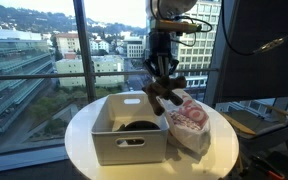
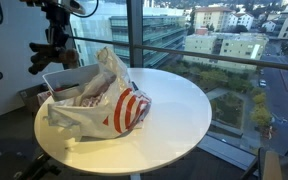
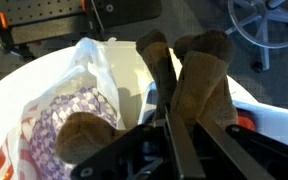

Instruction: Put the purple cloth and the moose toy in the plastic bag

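My gripper is shut on the brown moose toy and holds it just beside the open mouth of the white plastic bag with red rings. In the wrist view the toy's legs stick out past the fingers, over the bin's edge and the table beside the bag. The purple patterned cloth lies inside the bag. Another brown lump shows in front of the cloth; it belongs to the toy. In an exterior view the gripper hangs beside the bag, on the bin's side.
The bag lies on a round white table beside a white plastic bin holding a dark object. The bin also shows in an exterior view. Large windows stand right behind the table. A monitor is at the right.
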You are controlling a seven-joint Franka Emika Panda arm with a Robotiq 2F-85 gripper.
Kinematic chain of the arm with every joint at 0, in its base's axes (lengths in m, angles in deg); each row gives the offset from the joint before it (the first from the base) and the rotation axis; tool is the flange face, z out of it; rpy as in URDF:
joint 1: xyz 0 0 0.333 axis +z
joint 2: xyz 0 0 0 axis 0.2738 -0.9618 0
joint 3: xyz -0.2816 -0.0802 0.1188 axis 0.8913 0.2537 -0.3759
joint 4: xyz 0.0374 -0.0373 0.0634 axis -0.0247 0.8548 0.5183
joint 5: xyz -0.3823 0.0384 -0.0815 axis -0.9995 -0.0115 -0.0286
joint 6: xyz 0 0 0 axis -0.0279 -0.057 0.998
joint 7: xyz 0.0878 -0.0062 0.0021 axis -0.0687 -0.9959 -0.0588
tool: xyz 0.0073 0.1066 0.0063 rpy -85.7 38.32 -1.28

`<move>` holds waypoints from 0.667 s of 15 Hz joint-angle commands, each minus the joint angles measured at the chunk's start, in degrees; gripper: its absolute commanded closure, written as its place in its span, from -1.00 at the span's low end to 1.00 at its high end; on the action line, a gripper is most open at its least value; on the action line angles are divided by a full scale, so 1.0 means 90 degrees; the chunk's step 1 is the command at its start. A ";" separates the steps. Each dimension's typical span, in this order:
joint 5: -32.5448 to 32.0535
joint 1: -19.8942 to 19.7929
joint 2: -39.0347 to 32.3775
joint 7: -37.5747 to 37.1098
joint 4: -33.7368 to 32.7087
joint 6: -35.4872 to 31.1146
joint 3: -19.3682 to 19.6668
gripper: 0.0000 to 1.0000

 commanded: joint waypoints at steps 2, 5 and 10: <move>0.1084 -0.0667 0.0447 0.0709 0.1497 -0.1177 0.0322 0.94; 0.1513 -0.1009 0.0031 0.1257 0.1840 -0.1853 0.0549 0.94; 0.2024 -0.1452 -0.0657 0.1663 0.2095 -0.2783 0.0853 0.94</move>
